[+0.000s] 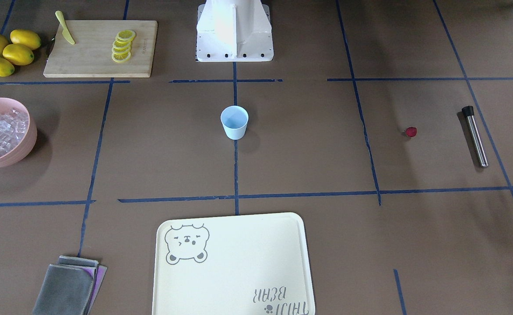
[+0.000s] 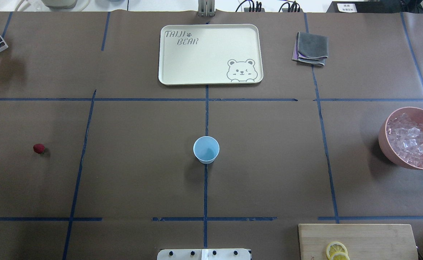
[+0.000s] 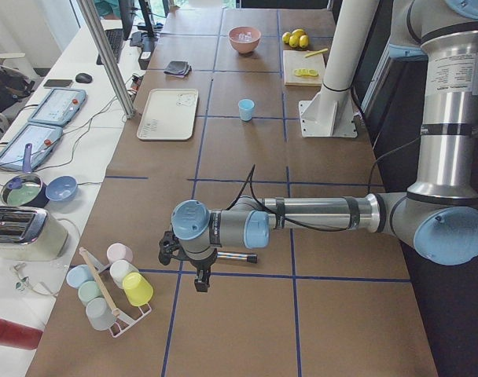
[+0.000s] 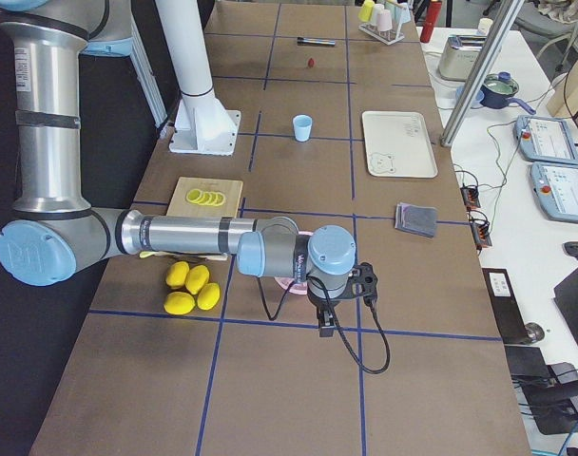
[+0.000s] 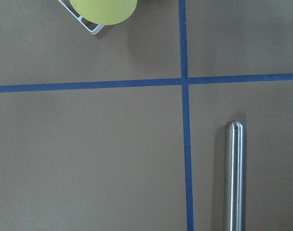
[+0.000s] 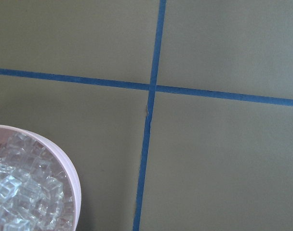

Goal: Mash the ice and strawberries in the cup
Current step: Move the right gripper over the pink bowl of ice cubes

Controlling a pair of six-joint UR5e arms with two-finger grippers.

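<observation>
The pale blue cup [image 2: 206,150] stands upright and empty at the table's centre. One dark red strawberry [image 2: 38,148] lies alone far to the robot's left, near a steel rod with a black tip [image 1: 475,135]. Ice [image 2: 411,141] fills a pink bowl [image 2: 384,135] at the far right. My left gripper [image 3: 200,279] hangs over the table's left end, beside the rod [image 5: 233,178]. My right gripper [image 4: 325,323] hovers by the bowl, whose ice [image 6: 21,187] shows in the right wrist view. I cannot tell whether either is open or shut.
A cream bear tray [image 2: 210,54] lies across from the cup. A folded grey cloth [image 2: 310,48] sits beside it. A wooden board [image 1: 101,48] carries lemon slices and a yellow knife, with whole lemons [image 1: 9,51] next to it. A rack of cups [image 3: 113,283] stands at the left end.
</observation>
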